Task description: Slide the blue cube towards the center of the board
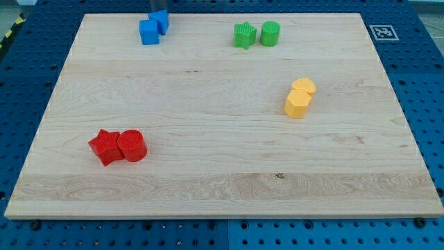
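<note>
The table, a pale wooden board, fills nearly the whole view and lies on a blue pegboard surface. A small black-and-white marker tag sits just off the board's corner at the view's top right.

At the view's lower left a red star-shaped block and a red cylinder touch side by side. At the view's right, a little above mid-height, two yellow blocks stand pressed together: a yellow hexagonal block and, just above and to its right, a yellow rounded block. Near the top edge, right of centre, a green star-shaped block stands just beside a green cylinder, not touching it.

The blue cube sits close to the board's top edge, left of centre, well apart from the middle. A second blue block, whose shape I cannot make out, touches its upper right side. The cube's faces stand roughly square to the board's edges, perhaps slightly turned; being a cube, it shows no long axis.

Between the cube and the board's centre the wood is bare; the green pair lies off to the view's right, the other pairs farther still.

My tip does not show clearly; only a faint dark shape at the top edge above the blue blocks may be the rod, so I cannot tell where the tip is. There is no hand whose state can be told.
</note>
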`<control>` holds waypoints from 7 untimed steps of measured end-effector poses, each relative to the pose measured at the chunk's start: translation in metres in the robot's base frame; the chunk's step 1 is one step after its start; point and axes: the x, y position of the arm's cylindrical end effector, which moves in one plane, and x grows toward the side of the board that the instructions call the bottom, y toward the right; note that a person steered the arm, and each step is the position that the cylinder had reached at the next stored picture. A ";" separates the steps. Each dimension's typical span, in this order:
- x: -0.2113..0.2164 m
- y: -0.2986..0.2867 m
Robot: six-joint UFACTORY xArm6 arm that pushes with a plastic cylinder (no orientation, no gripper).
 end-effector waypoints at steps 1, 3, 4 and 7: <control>0.008 -0.025; 0.020 -0.058; 0.000 -0.022; 0.056 -0.010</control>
